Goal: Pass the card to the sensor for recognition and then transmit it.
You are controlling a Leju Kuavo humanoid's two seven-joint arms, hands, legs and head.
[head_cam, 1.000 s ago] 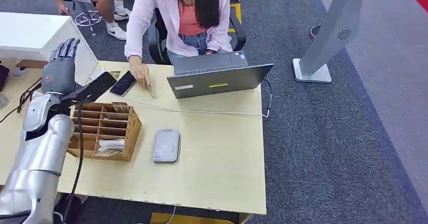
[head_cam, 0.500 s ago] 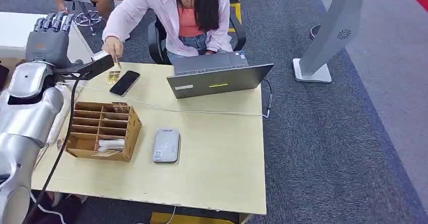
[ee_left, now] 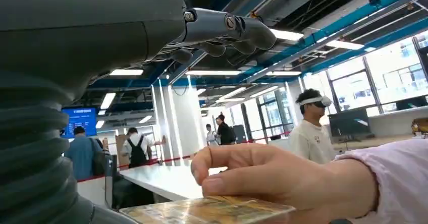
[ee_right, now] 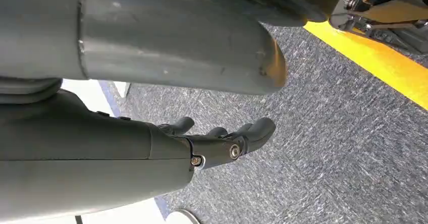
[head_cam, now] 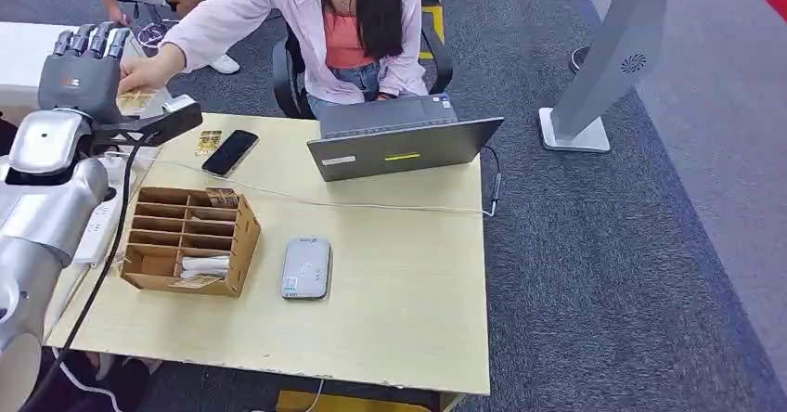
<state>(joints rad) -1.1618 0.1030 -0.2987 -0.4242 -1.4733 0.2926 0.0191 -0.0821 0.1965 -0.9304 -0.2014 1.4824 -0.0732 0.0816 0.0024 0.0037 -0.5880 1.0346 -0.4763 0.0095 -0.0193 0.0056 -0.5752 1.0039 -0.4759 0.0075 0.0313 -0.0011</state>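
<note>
Golden card (ee_left: 212,210) below open fingers (ee_left: 222,30)

Nothing's really readable here. The blue wall screen (ee_left: 79,119) has white text, but it's way too blurry.

Grey carpet (head_cam: 594,273) runs under a pale wooden table (head_cam: 408,282) (a yellow stripe (ee_right: 373,67) crosses it); ceiling strip lights (ee_left: 287,35), tall windows (ee_left: 383,77).

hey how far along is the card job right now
Early stage. The person's hand is placing a gold card at the raised left hand; its fingers have not closed on it yet. Left to do: carry the card to the grey sensor on the table, then pass it on.
</note>
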